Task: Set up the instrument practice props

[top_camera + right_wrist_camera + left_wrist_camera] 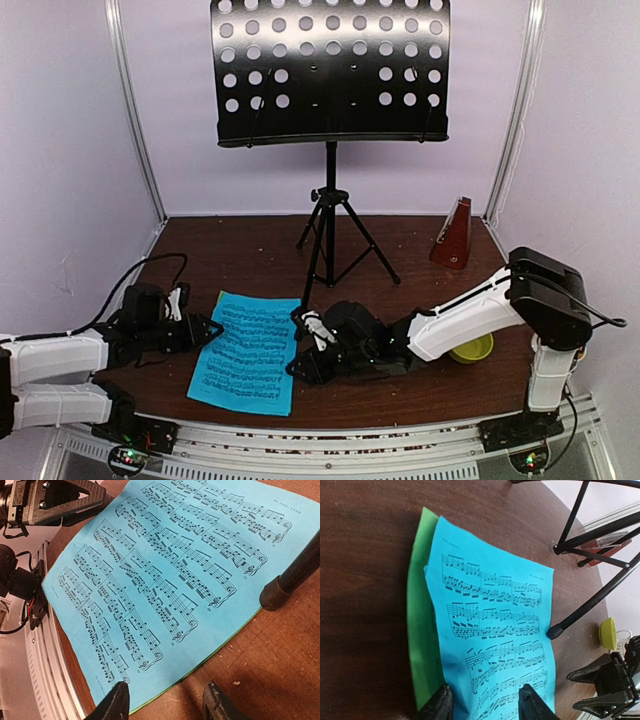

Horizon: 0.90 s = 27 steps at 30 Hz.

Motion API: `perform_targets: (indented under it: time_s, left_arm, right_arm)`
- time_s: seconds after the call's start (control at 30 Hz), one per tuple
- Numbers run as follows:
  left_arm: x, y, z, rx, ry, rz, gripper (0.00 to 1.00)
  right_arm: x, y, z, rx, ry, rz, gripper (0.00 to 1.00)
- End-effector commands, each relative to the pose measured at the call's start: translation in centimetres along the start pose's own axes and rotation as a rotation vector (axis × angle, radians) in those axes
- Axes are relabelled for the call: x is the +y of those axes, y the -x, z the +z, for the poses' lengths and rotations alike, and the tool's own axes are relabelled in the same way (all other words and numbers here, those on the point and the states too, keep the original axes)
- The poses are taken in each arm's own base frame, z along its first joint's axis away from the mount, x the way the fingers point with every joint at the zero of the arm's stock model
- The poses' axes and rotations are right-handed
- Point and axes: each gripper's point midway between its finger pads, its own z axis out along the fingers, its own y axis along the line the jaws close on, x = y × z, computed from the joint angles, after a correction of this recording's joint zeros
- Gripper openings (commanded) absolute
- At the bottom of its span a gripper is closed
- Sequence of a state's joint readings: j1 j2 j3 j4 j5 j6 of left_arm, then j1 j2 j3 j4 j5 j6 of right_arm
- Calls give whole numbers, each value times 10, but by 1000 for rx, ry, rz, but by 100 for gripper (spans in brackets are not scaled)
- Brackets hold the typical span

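Observation:
The black music stand stands at the back centre on its tripod. A blue music sheet lies on the table in front of it, over a green sheet that shows along its left side. My left gripper is open at the sheets' left edge, both fingertips down on the paper. The blue sheet puckers slightly between them. My right gripper is open at the sheets' right edge, one fingertip on the blue corner and the other on bare wood. The reddish-brown metronome stands at the back right.
A tripod foot rests just beside the sheets' far right corner, and the stand's legs spread over the table behind it. A yellow-green bowl sits under my right arm. The table's front rail runs close to the sheets' near edge.

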<state>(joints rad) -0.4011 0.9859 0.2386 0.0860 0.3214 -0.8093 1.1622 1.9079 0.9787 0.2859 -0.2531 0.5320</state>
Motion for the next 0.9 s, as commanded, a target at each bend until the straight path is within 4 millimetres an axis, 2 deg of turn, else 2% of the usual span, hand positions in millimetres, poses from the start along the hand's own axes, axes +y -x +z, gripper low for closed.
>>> perform_targets:
  time_s: [0.0,0.2,0.5,0.7,0.87]
  left_arm:
    - [-11,5,-3,-6,-29,36,46]
    - [-9,-3,5,9,-60,15,44]
    - [-14,0,4,-6,-92,35,40]
    - [-26,7,1,-32,-137,60,38]
    - [-19,1,7,-2,-115,60,38]
  right_arm:
    - [8,8,5,-28,20,10,51]
    - [8,9,5,-30,19,7,50]
    - [7,7,7,-28,22,9,50]
    - [8,8,7,-30,25,13,50]
    - [8,8,6,-34,27,16,50]
